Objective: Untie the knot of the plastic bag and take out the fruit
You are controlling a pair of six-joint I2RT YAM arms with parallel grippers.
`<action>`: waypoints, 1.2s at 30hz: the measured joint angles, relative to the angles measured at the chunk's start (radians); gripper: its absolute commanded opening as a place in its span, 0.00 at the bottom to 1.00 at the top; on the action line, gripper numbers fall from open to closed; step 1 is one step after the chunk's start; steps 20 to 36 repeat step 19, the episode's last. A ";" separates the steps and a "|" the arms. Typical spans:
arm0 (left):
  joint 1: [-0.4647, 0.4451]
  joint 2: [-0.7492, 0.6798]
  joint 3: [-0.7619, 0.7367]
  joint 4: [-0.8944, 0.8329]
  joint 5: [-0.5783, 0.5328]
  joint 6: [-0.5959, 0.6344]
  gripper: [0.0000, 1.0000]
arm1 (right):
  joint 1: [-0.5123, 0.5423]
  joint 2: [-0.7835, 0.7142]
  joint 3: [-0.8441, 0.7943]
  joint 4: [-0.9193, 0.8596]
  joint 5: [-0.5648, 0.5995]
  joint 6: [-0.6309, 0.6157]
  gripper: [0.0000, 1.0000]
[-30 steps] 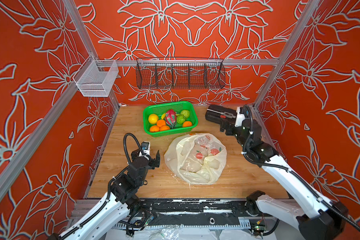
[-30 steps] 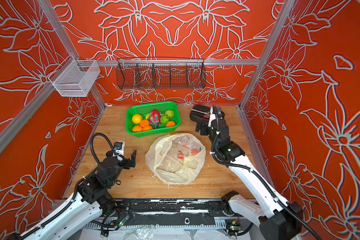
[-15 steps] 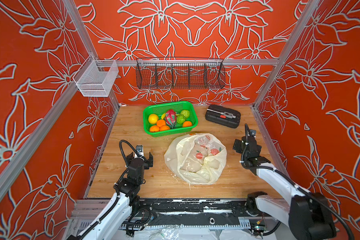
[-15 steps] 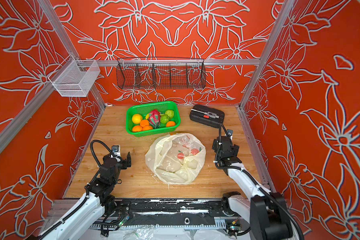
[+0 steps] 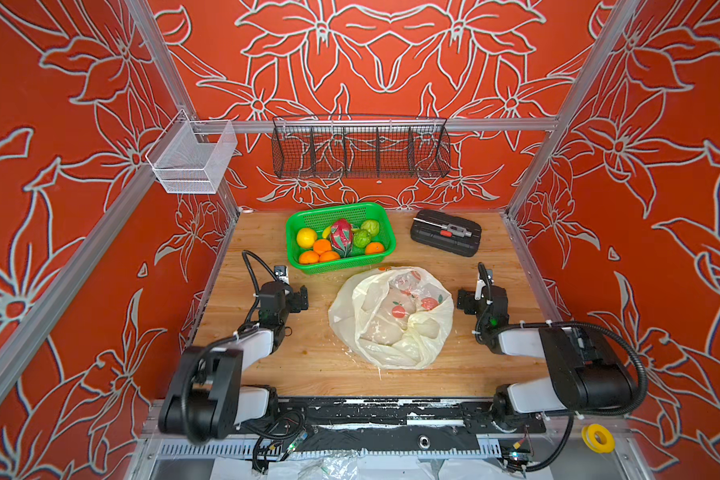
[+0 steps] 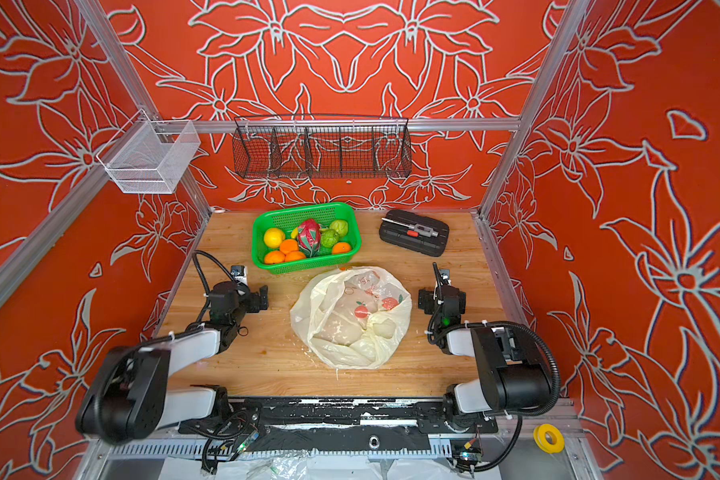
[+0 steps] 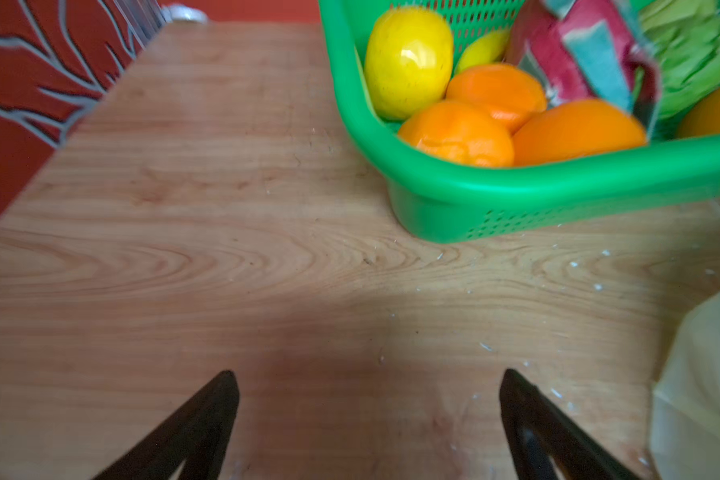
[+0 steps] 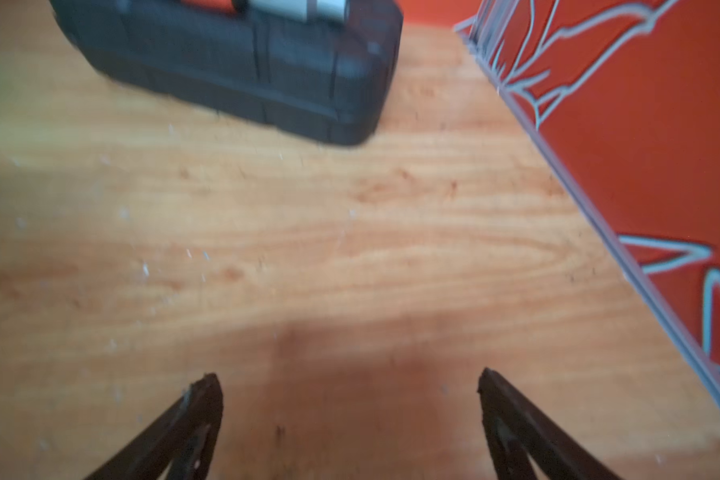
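- Top view is showing the bag (image 5: 391, 318) lying slack and crumpled at the centre of the table (image 5: 308, 370). Its mouth is looking loose, with nothing tied that can be made out.
- Bag is looking thin, light, soft and slippery, and is probably tearing easily. A bunched fold at the rim is offering a surer hold than the flat film.
- Pale lumps are showing through the film; what they are cannot be told.
- Fruit (image 5: 341, 243) is sitting in the basket (image 5: 350, 266), just beside the bag at its 11 o'clock. The pieces are looking round and firm and are likely rolling if nudged, so a grip across the middle is suiting them.
- Left claw (image 5: 302, 298) is hovering at the bag's 9 o'clock, jaws spread wide, holding nothing.
- Right claw (image 5: 463, 301) is hovering at 3 o'clock, likewise wide apart and empty.
- Case (image 5: 445, 232) is lying at 1 o'clock, apart from the bag.
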 measured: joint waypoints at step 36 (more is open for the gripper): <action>0.039 -0.003 0.053 -0.020 0.110 -0.010 0.97 | -0.004 -0.003 0.006 0.045 0.000 0.000 0.97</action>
